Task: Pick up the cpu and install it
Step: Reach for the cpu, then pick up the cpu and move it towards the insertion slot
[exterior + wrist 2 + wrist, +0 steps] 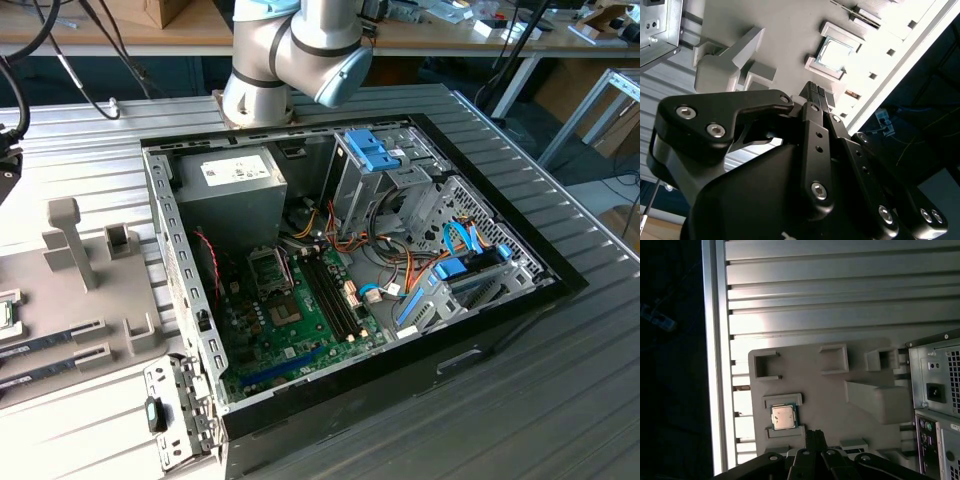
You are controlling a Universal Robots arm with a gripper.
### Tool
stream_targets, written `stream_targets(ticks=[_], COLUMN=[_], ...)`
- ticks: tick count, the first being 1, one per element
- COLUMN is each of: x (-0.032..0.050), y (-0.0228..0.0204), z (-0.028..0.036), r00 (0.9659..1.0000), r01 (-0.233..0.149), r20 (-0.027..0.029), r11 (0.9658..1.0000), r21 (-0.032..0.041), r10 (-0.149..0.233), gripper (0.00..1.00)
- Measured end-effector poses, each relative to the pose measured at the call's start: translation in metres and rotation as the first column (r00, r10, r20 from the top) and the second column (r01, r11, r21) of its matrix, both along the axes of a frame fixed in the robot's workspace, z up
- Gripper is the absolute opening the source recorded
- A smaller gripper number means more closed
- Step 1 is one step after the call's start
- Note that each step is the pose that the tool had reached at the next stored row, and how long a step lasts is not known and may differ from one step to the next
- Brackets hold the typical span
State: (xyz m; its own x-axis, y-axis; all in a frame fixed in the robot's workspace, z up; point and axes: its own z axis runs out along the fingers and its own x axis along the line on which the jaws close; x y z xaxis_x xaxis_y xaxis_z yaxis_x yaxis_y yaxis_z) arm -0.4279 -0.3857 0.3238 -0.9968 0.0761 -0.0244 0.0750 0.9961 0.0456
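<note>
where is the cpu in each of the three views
Exterior view: the cpu seems to be the sliver cut by the exterior view's left edge, on the grey fixture plate.
Second wrist view: the cpu lies in its square nest, just beyond the gripper.
First wrist view: the cpu lies in that nest, close to the gripper.
Shared landmark: the tall grey block on the plate.

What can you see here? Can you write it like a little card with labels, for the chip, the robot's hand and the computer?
Chip: small square silver-grey cpu with a thin green rim, lying flat in a pocket of the pale grey plastic holder plate
Robot's hand: black metal gripper, shut, holding nothing, close to the cpu
Computer: open black desktop case with a green motherboard inside
Table: ribbed grey metal table under the holder plate and the case
Job so far: cpu not picked up yet
</note>
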Motion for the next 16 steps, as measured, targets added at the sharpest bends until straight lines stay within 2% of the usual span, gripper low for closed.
stream_targets(ticks=[13,16], x=[-0.0001,-0.0001], y=[0.0001,0.0001], z=[-0.0002,-0.0003], r00=[1.0000,1.0000], r01=[0.000,0.000], r20=[-0.0001,-0.0001], r11=[1.0000,1.0000], r21=[0.0001,0.0001], r10=[0.000,0.000], gripper=[0.11,0.29])
